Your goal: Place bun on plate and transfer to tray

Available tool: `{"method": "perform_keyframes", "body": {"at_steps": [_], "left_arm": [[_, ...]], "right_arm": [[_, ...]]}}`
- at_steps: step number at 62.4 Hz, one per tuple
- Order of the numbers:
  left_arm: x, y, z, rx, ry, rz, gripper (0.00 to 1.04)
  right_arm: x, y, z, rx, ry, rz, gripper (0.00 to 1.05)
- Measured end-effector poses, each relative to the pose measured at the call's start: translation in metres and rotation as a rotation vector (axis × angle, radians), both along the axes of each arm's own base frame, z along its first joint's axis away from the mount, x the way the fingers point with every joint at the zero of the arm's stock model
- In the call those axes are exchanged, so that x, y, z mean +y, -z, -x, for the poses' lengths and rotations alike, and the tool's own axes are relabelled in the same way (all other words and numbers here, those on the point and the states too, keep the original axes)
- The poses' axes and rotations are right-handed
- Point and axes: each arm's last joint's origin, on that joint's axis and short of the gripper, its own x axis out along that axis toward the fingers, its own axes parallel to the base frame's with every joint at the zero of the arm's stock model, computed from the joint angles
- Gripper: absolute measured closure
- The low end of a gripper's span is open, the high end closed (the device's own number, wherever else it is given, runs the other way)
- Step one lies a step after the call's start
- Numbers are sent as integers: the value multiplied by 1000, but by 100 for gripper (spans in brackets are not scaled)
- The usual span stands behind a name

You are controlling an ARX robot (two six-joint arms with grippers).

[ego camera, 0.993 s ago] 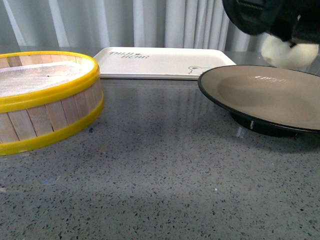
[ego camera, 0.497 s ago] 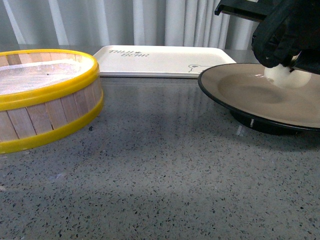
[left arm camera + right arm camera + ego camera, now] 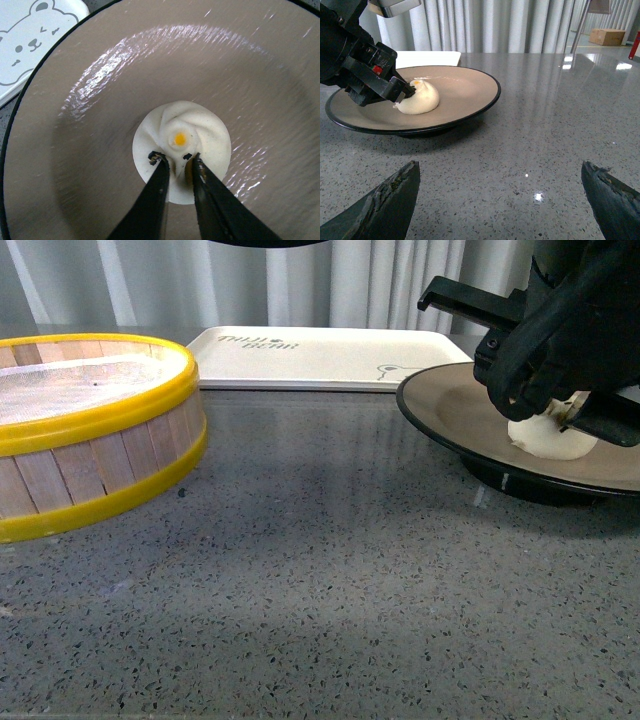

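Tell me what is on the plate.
The bun sits near the plate middle, the left claw pinching its pleated top. The claw covers part of the bun's side.

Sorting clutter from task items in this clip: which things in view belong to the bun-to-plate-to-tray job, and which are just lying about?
Part of the job:
bun, pinched by the left tool
plate, under the bun
tray, beside the plate

Just lying about:
yellow-rimmed steamer basket
cardboard box, far background
right tool, open, holding nothing
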Motion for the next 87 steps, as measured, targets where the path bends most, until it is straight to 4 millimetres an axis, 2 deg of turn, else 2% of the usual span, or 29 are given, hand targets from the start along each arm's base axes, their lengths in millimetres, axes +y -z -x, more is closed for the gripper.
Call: {"method": "perform_keyframes", "body": {"at_steps": [15, 18, 26, 31, 46, 56, 61, 64, 66, 70, 72, 79, 87], "left_arm": [[0, -2, -1, 6, 4, 7, 52], [0, -3, -1, 12, 11, 14, 41], [-1, -6, -1, 12, 16, 24, 23], [-1, -11, -1, 8, 23, 38, 6], [6, -29, -2, -20, 15, 72, 7], [18, -47, 2, -61, 9, 121, 7], [36, -66, 10, -120, -5, 169, 7], [54, -81, 19, -181, -30, 210, 7], [68, -92, 25, -220, -43, 244, 7], [113, -115, 46, -323, -92, 309, 7], [128, -119, 52, -346, -110, 321, 7], [184, -121, 79, -405, -167, 323, 7], [229, -109, 99, -435, -251, 310, 9]], "right_arm": [[0, 0, 0, 0, 0, 0, 9], [0, 0, 0, 0, 0, 0, 9], [0, 0, 0, 0, 0, 0, 9], [0, 0, 0, 0, 0, 0, 9], [0, 0, 0, 0, 0, 0, 9], [0, 0, 0, 0, 0, 0, 9], [0, 0, 0, 0, 0, 0, 9], [0, 0, 0, 0, 0, 0, 9], [0, 0, 0, 0, 0, 0, 9], [0, 0, 0, 0, 0, 0, 9], [0, 0, 0, 0, 0, 0, 9], [0, 0, 0, 0, 0, 0, 9], [0, 0, 0, 0, 0, 0, 9]]}}
